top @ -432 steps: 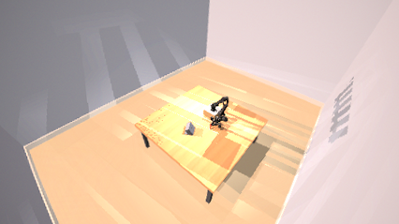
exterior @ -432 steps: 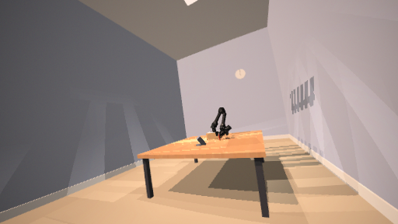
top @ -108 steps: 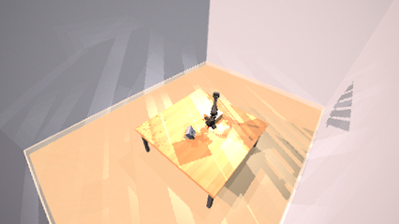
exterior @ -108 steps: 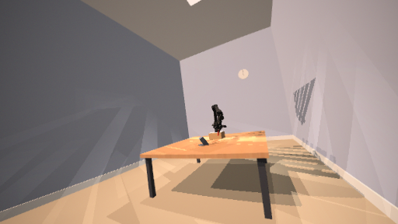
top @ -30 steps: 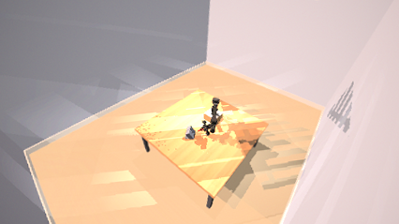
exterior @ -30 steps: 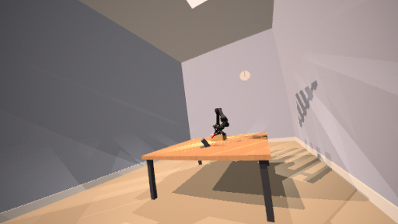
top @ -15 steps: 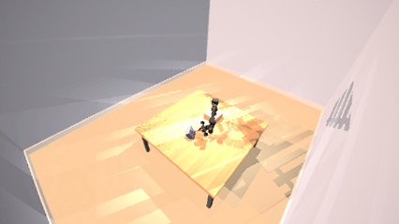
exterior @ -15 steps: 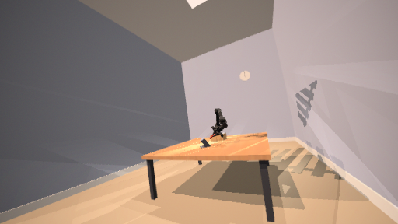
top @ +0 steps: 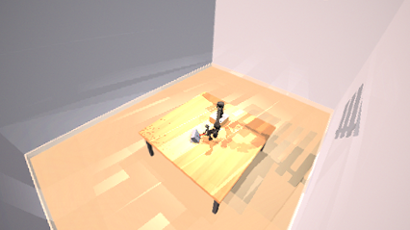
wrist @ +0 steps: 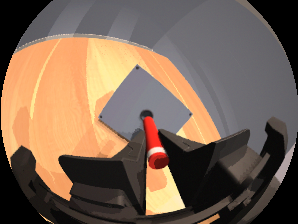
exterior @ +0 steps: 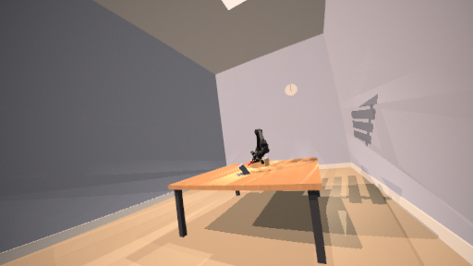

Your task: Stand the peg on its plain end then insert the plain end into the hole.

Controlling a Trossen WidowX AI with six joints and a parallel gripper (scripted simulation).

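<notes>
In the wrist view my gripper (wrist: 151, 134) is shut on the red peg (wrist: 153, 139). The peg points forward at the grey sloped panel (wrist: 127, 106), and its far tip lies at the dark hole (wrist: 145, 113) in the panel's face. The white band is visible. In the top view the gripper (top: 207, 132) is low over the wooden table (top: 215, 168), just right of the small grey panel (top: 195, 135). In the exterior view the gripper (exterior: 253, 160) holds the peg (exterior: 249, 163) slanted down toward the panel (exterior: 243, 170).
The arm's base stands on a pale block (top: 219, 117) (exterior: 264, 161) at the back of the table. The table (exterior: 277, 177) has dark legs and stands on a wooden floor in a room with grey and white walls.
</notes>
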